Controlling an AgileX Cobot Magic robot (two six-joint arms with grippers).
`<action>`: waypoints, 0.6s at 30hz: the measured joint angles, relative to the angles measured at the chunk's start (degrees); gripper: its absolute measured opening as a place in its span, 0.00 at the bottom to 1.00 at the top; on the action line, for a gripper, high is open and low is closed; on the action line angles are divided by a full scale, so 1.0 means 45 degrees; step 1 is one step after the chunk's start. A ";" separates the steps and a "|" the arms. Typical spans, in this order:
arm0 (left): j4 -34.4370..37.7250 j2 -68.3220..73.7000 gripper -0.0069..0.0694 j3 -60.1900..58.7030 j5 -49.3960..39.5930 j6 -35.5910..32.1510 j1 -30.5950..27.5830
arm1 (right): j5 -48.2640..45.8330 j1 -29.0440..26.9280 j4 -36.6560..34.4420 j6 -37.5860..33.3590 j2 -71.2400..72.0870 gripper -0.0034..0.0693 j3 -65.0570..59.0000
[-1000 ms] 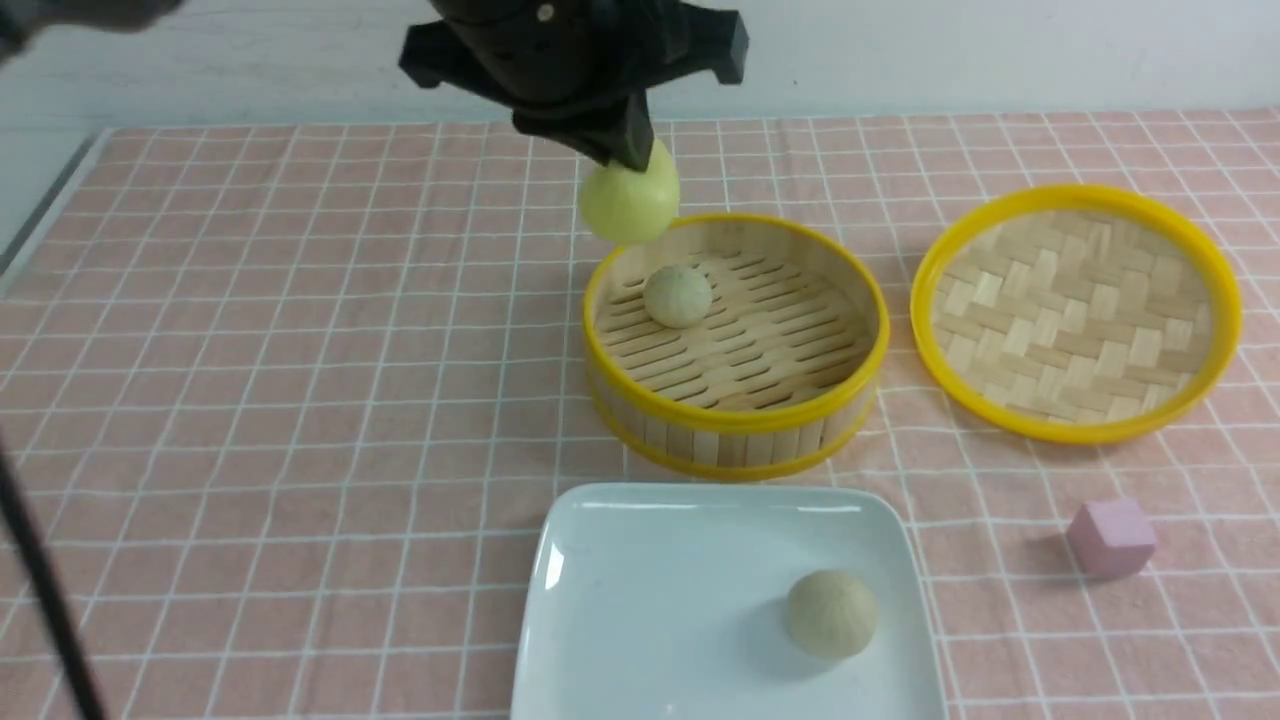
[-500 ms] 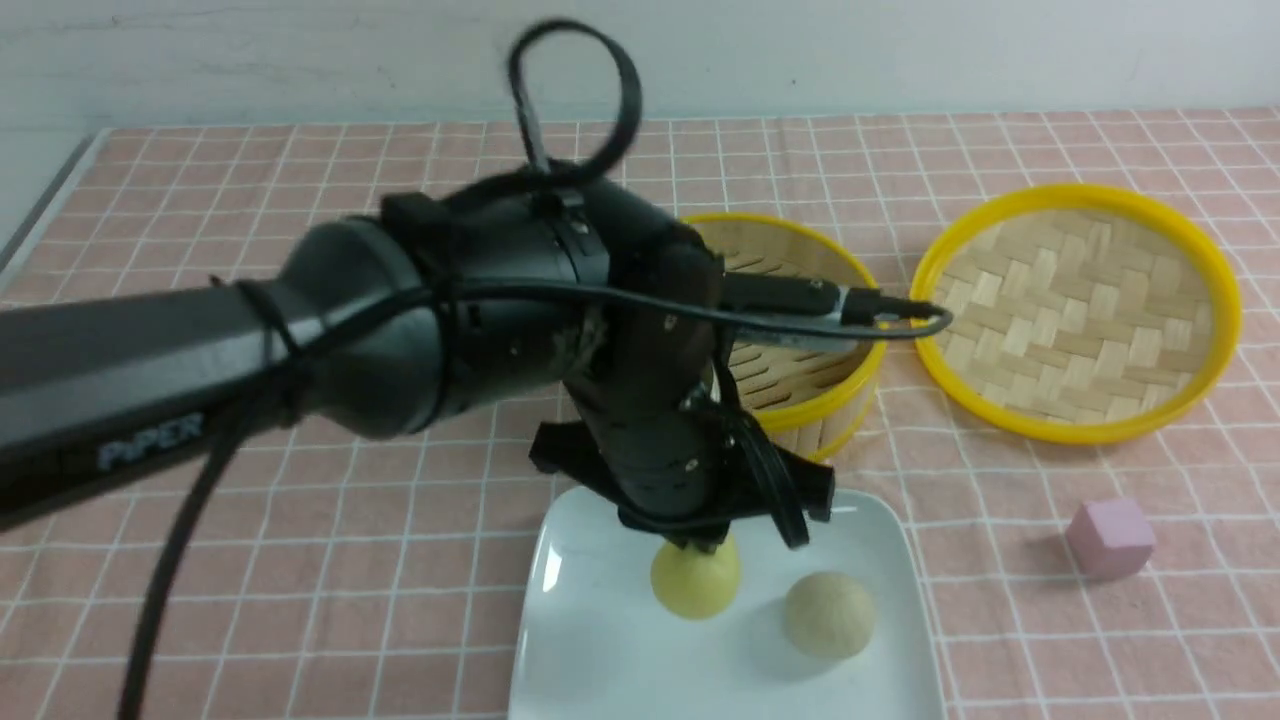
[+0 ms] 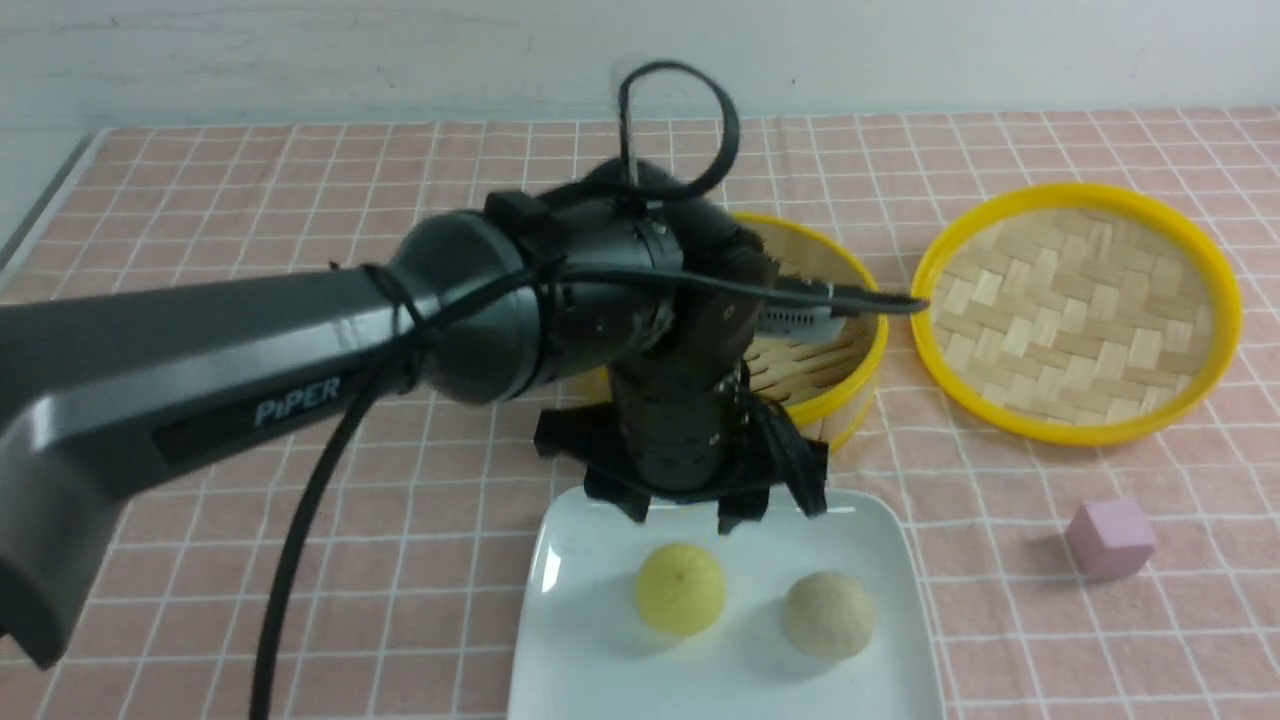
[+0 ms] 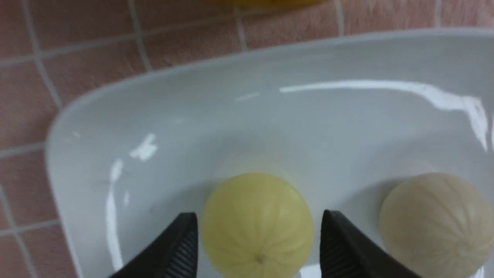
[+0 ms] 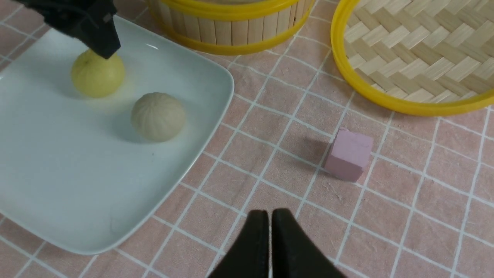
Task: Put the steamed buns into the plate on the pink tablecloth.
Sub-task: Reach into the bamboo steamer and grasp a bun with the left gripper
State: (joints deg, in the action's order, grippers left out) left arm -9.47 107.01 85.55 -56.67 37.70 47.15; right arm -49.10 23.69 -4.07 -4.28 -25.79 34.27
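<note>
The pink tablecloth (image 3: 1050,640) covered the whole table. Over it, the black left arm (image 3: 200,370) reached in from the left of the plate (image 3: 590,660) and bent down above the plate's far edge. The plate, white and square, lay at the near edge of the table. Just behind its far edge stood the round bamboo steamer (image 3: 872,362), its inside largely hidden behind the arm. The woven lid (image 3: 1075,310) lay behind the plate and to its right, well clear of it.

Two steamed buns sat on the plate, apart from each other. The yellow bun (image 3: 681,589) rested near the plate's middle and the beige bun (image 3: 827,615) toward its right side. A small pink cube (image 3: 1110,538) stood on the cloth to the right of the plate.

The left jaws stood spread apart and gripped nothing. Their fingertips (image 4: 181,247) were above the yellow bun, clear of it. The right jaws were pressed nearly together, empty, over bare cloth near a corner of the plate.
</note>
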 joint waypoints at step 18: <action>0.1736 0.3411 0.14 0.7316 -0.0728 -0.1376 -0.3788 | 0.0134 0.0000 -0.0083 0.0010 0.0000 0.13 0.0000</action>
State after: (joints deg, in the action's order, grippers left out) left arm -1.65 122.36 118.47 -59.94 31.51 30.11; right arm -48.49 23.69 -4.45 -4.23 -25.79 34.27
